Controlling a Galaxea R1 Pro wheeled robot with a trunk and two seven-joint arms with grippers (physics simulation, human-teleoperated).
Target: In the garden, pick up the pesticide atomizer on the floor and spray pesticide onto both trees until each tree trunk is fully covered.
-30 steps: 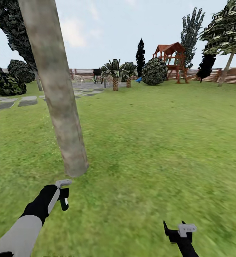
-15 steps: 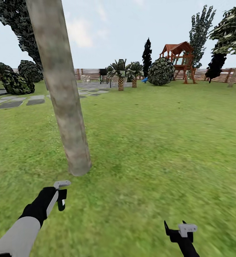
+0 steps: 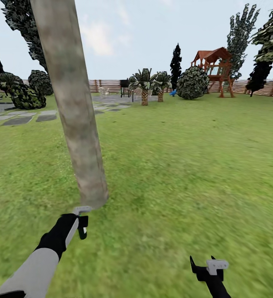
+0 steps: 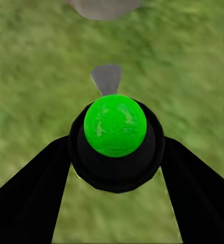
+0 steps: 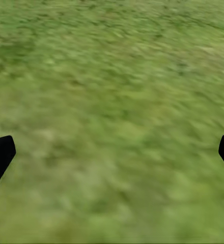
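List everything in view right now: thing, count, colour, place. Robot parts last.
tree trunk: 1, beige-grey, leaning, near left
atomizer: 1, black with green cap, in left gripper
lawn: green, all around
fence: brown slats, far edge
paving slabs: several, grey, far left
palms: 2, far centre
playhouse: 1, red-brown, far right
round bush: 1, dark green, beside playhouse
left gripper: black, at trunk base
right gripper: black, open over grass

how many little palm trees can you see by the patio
2: one palm and a second palm just right of it, standing together on the lawn's far side near the fence. More may be hidden.
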